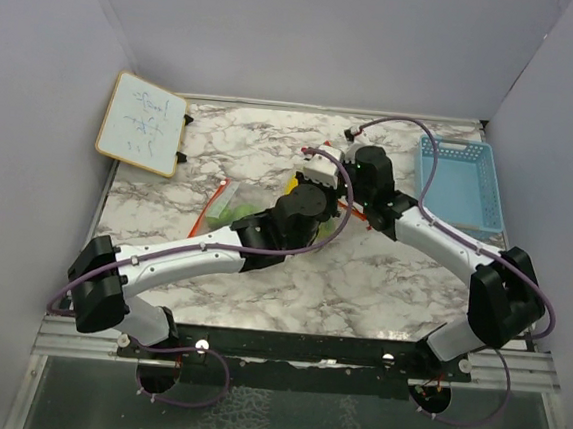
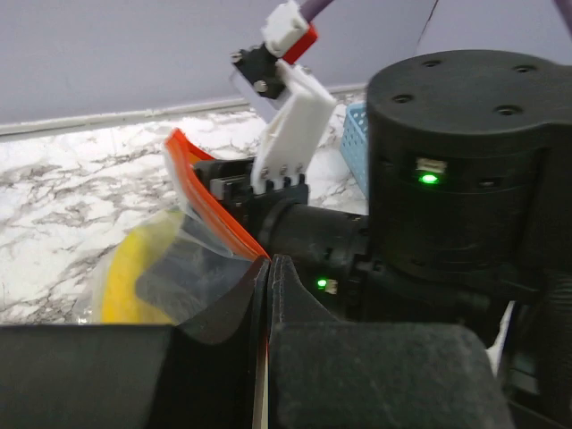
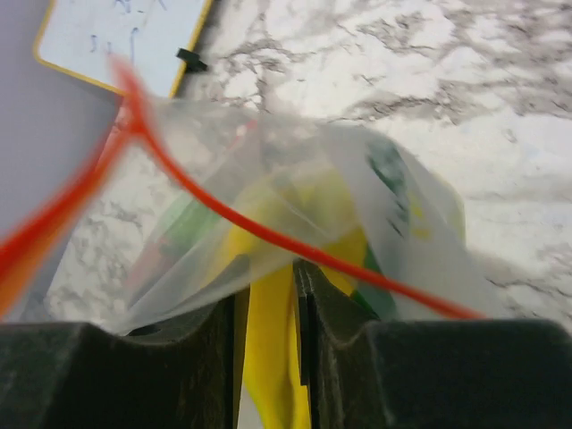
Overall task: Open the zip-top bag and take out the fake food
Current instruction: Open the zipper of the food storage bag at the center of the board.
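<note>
The zip-top bag (image 1: pixel 225 207) is held up at about the centre over the marble table (image 1: pixel 381 283), with yellow and green fake food (image 3: pixel 268 357) showing through its film. The left gripper (image 2: pixel 266 268) is clamped on its orange zip edge (image 2: pixel 210 210). The right gripper (image 3: pixel 268 286) stands slightly parted with yellow in the gap, and I cannot tell whether it grips anything. A blue basket (image 1: pixel 460 185) sits at upper right.

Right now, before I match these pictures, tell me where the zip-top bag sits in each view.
Top external: zip-top bag at about the centre, partly under the two grippers.
Left wrist: zip-top bag at left, its orange edge pinched in the left gripper.
Right wrist: zip-top bag fills the middle.
Shared landmark: the marbled table, in all three.
</note>
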Controlling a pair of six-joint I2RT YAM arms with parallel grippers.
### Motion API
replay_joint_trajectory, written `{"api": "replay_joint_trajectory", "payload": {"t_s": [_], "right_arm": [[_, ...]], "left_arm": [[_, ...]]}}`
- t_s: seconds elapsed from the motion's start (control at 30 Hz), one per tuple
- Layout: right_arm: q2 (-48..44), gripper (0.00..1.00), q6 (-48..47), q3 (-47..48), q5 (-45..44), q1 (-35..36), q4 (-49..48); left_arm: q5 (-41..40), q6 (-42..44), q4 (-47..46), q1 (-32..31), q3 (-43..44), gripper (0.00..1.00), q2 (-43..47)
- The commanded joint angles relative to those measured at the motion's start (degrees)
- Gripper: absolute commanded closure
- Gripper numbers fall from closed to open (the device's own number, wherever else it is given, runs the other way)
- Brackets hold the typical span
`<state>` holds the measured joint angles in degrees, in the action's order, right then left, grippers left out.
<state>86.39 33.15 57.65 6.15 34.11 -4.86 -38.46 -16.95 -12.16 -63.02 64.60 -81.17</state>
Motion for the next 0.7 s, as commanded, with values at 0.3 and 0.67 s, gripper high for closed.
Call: {"api": "replay_joint_trajectory", "payload": {"t_s": [0.3,0.67], "right_arm": [[-3.15,0.73,0.56,-5.64,5.77,-5.09,-4.77],[-13.43,0.72,-6.21,-8.43,5.33,-5.39,2.24]], "left_arm": [[8.3,3.2,-0.11,4.2,8.83,1.0,-8.91],[9.93,0.3,2.14,9.33,8.78,1.0,-11.58]]}}
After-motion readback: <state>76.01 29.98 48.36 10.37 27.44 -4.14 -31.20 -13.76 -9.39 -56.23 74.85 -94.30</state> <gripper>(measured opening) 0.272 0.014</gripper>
